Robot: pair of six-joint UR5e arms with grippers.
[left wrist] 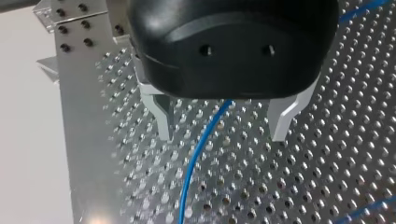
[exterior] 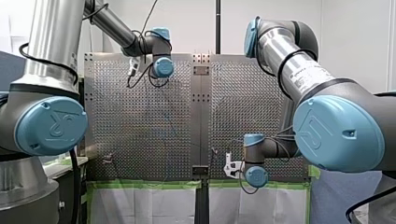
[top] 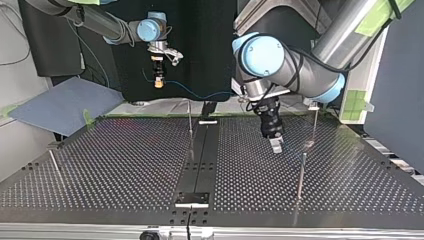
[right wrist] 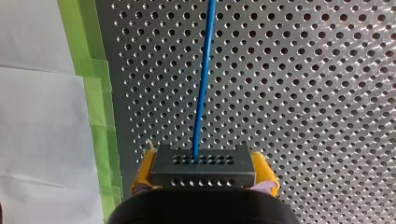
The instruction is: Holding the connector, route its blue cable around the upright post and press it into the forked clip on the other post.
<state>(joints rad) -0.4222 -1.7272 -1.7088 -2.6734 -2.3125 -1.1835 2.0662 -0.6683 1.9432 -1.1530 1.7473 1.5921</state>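
Blue cable (right wrist: 201,84) comes out of the middle of the dark grey connector (right wrist: 203,165), a small block with rows of holes in its face. From there it runs straight ahead, away from the block, above the perforated table (top: 125,160). The connector sits clamped between the yellow pads (right wrist: 145,169) of my right gripper (right wrist: 205,164), one pad pressed on each end of the block. In the top view this gripper hangs at the view's upper left, above the far edge of the table. The cable leaves it as a thin, sagging line toward the view's right, and my left arm then hides its course. In the left wrist view the cable passes down between the pale fingers (left wrist: 163,119) of my left gripper (left wrist: 224,134). These stand wide apart, and neither one touches the cable. More blue strands cross that view's far corners over the holes of the plate. In the top view the left gripper points down above the table, right of the dark centre strip. A thin upright post (top: 301,172) stands near it, nearer the camera, and another post (top: 315,125) stands beside it toward the view's right. A third post (top: 190,125) rises beside the centre strip. I cannot tell which of them carries the forked clip. Green tape (right wrist: 91,84) edges the table beside the right gripper, with white sheet beyond it.
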